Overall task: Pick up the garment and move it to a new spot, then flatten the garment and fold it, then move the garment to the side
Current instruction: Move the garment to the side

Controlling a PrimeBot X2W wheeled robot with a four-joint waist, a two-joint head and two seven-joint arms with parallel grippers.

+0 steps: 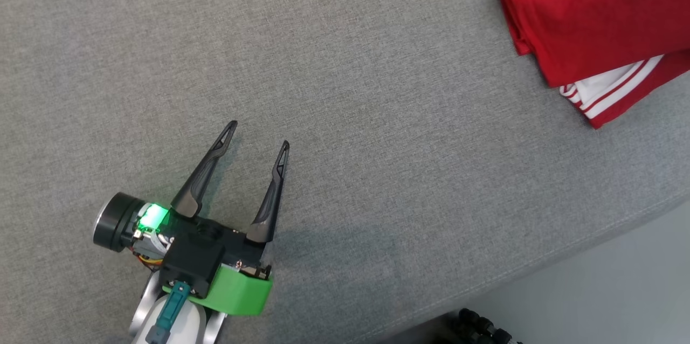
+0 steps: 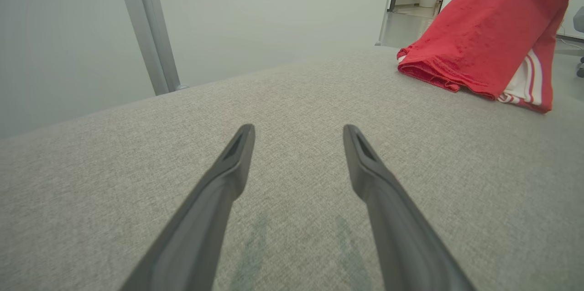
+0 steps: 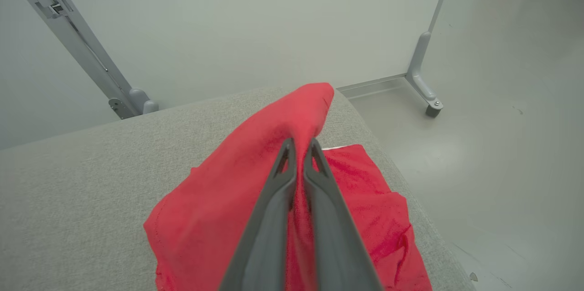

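The garment is red with white striped trim and lies folded at the far right of the grey padded table. In the left wrist view the garment rises at the upper right, its top lifted. My right gripper is shut on a fold of the garment, pinching the red cloth between both fingers and holding it up off the table. My left gripper stands open low over bare table at the lower left, well clear of the garment, with nothing between its fingers.
The table's front edge runs diagonally at the lower right, with pale floor beyond. A grey metal post and white wall stand behind the table. Another post foot rests on the floor to the right.
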